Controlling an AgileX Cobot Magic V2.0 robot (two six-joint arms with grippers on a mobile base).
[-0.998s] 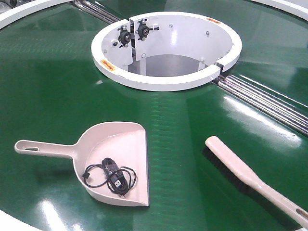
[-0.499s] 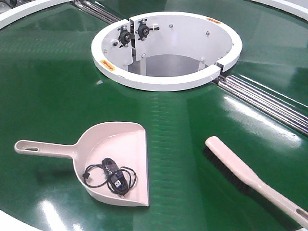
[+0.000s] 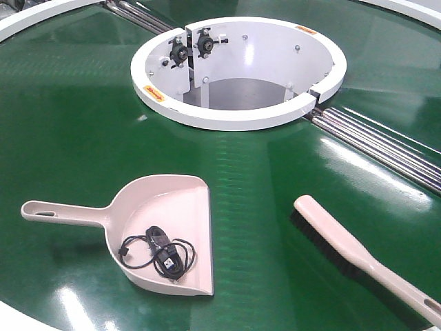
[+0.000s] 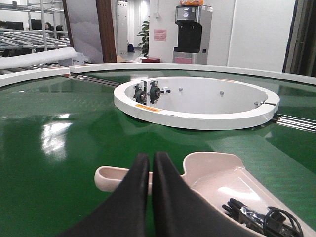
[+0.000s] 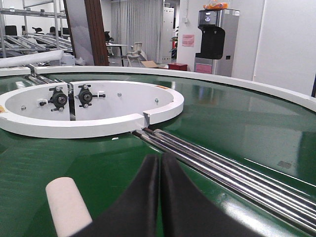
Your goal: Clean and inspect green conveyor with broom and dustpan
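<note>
Both grippers, left and right, were seen closed and empty, since the dustpan and broom lay released on the green conveyor.

Green conveyor: open belt left and far-left. Obstacles: white hub far centre; metal rollers right; dustpan near left, holding what seems a coiled cable; broom near right. Open lane between dustpan and broom.
</note>
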